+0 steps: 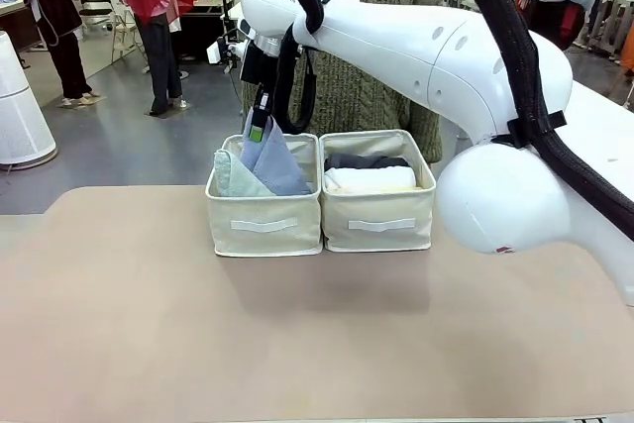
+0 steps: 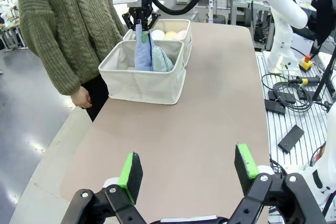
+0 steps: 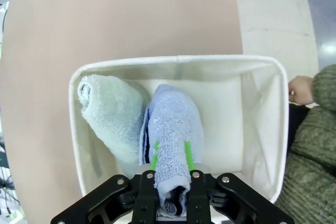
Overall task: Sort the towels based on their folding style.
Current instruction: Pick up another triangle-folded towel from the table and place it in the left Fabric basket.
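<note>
The right pincer (image 3: pixel 169 174) is clenched on the light blue towel (image 1: pixel 274 158), hanging upright, long axis vertical, inside the left bin (image 1: pixel 264 226) beside the pale teal towel (image 1: pixel 234 177); the left pincer (image 2: pixel 189 169) hovers released over bare desk (image 1: pixel 149 324).

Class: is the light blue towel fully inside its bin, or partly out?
Partly out. The right end effector pinches the blue towel's top above the bin's rim, its lower part inside.

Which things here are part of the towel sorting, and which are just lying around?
Part of the job:
- blue towel, pinched by the right gripper
- teal towel
- rolled towels
- left bin
- right bin

Just lying around:
- cables
- black box
</note>
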Controlling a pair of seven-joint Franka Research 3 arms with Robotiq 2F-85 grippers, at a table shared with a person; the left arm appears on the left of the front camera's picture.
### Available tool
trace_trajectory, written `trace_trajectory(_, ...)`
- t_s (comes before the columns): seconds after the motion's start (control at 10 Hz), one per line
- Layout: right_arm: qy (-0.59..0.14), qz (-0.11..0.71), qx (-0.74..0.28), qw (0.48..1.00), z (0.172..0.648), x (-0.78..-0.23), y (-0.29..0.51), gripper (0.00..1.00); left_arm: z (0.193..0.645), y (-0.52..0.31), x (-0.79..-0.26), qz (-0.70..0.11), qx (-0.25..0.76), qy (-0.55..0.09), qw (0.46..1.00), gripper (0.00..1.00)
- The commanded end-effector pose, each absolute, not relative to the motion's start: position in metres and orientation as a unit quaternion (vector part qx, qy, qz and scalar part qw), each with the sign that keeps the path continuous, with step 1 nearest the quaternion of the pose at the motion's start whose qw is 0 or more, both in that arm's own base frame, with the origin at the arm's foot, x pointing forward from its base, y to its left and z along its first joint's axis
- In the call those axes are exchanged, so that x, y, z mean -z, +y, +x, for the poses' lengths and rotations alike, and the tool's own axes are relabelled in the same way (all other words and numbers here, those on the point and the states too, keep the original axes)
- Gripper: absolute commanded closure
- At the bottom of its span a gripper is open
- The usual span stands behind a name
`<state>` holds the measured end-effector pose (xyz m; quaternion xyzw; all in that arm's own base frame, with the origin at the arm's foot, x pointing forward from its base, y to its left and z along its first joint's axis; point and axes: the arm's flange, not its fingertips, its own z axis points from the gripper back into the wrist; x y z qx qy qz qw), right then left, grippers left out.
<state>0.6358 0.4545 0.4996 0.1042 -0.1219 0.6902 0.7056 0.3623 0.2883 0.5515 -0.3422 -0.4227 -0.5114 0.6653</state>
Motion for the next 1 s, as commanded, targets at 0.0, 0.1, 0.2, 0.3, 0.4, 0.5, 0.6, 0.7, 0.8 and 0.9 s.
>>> trace_trajectory(0.0, -0.109, 0.117, -0.697, 0.7, 0.687, -0.512, 0.489, 0.84, 0.359, 0.288, -0.551, -0.341, 0.513, -0.424, 0.664, 0.08)
trace_trajectory(0.1, -0.107, 0.116, -0.697, 0.699, 0.69, -0.509, 0.492, 0.84, 0.359, 0.288, -0.551, -0.341, 0.513, -0.424, 0.664, 0.08)
trace_trajectory(0.2, -0.103, 0.118, -0.698, 0.699, 0.694, -0.507, 0.494, 0.84, 0.359, 0.288, -0.551, -0.341, 0.513, -0.424, 0.664, 0.08)
trace_trajectory(0.3, -0.102, 0.12, -0.698, 0.699, 0.698, -0.505, 0.496, 0.84, 0.359, 0.288, -0.551, -0.341, 0.513, -0.424, 0.664, 0.08)
trace_trajectory(0.4, -0.1, 0.121, -0.699, 0.698, 0.699, -0.504, 0.498, 0.84, 0.359, 0.288, -0.551, -0.341, 0.513, -0.424, 0.664, 0.08)
trace_trajectory(0.5, -0.099, 0.122, -0.7, 0.697, 0.7, -0.503, 0.499, 0.84, 0.359, 0.288, -0.551, -0.341, 0.513, -0.424, 0.664, 0.08)
trace_trajectory(0.6, -0.098, 0.125, -0.701, 0.695, 0.701, -0.503, 0.5, 0.84, 0.359, 0.288, -0.551, -0.341, 0.513, -0.424, 0.664, 0.08)
trace_trajectory(0.7, -0.095, 0.129, -0.702, 0.694, 0.701, -0.502, 0.5, 0.84, 0.359, 0.288, -0.551, -0.341, 0.513, -0.424, 0.664, 0.08)
trace_trajectory(0.8, -0.095, 0.132, -0.702, 0.693, 0.701, -0.502, 0.499, 0.64, 0.359, 0.288, -0.551, -0.341, 0.513, -0.424, 0.664, 0.08)
trace_trajectory(0.9, -0.096, 0.133, -0.702, 0.693, 0.701, -0.502, 0.499, 0.64, 0.359, 0.288, -0.551, -0.341, 0.513, -0.424, 0.664, 0.08)
